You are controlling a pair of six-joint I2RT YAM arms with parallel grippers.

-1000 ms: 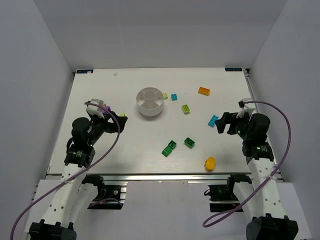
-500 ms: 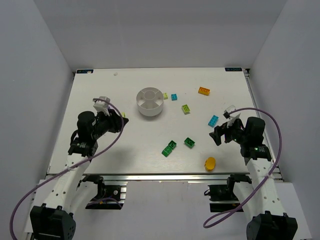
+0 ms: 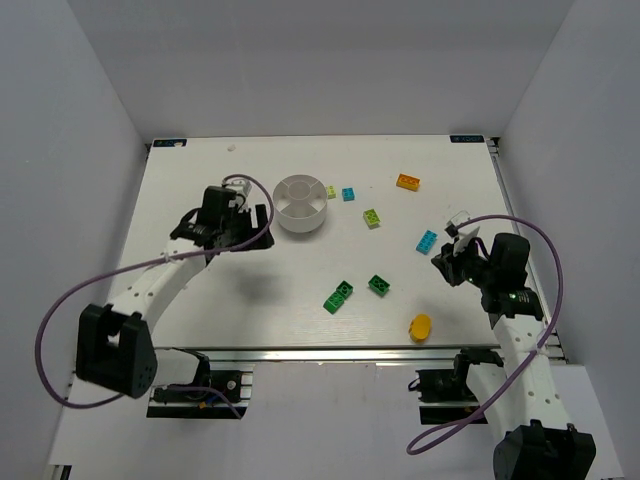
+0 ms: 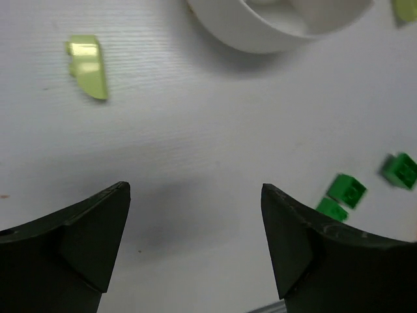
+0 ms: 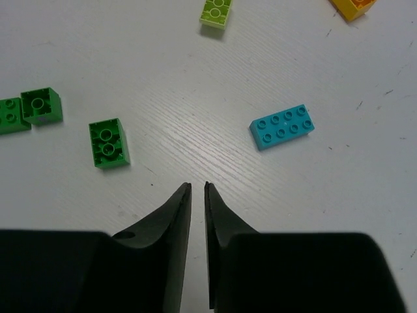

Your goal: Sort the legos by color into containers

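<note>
Dish (image 3: 300,224) sits left of centre, toward the far edge. Left gripper (image 4: 195,190) is just off its near-left side, fingers spread wide, nothing between them. Right gripper (image 5: 197,186) is near the right edge, fingers almost touching, empty. Cyan brick (image 5: 283,127) lies just beyond it. Bright green brick (image 3: 338,296) and dark green brick (image 3: 379,285) lie mid-table, nearer the front edge. Lime sliver (image 4: 88,75) lies ahead of the left fingers.

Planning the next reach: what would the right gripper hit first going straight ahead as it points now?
Likely bare table: nothing lies directly ahead of the right gripper. Farther on, the lime brick sits just right of its line; depth is unclear.
</note>
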